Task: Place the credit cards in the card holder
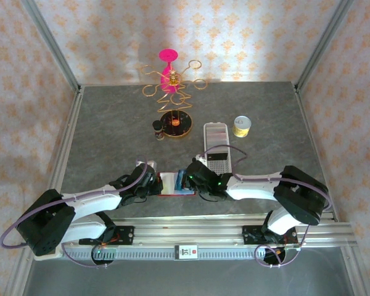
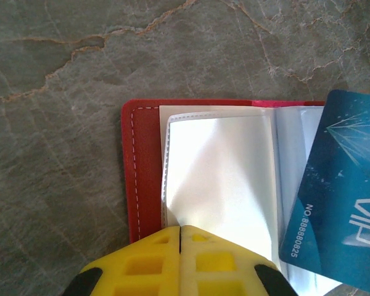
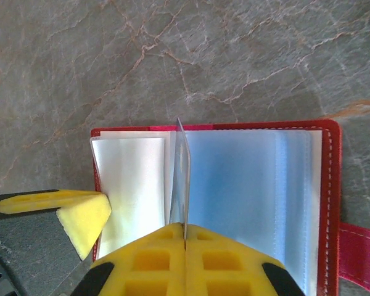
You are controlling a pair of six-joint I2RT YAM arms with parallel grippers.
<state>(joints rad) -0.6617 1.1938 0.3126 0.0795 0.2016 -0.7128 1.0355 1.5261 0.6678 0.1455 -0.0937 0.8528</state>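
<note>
My left gripper (image 2: 180,230) is closed, tips on the near edge of the left clear pocket page (image 2: 222,172). I cannot tell whether it pinches that leaf or only pins it. The red card holder (image 2: 145,166) lies open and flat between the arms. Over its fold the blue credit card (image 3: 180,179) stands on edge, running straight away from my right gripper (image 3: 185,233), which is clamped on its near end. I judge the right arm does the inserting. The left pocket looks empty; the right ones I cannot read.
</note>
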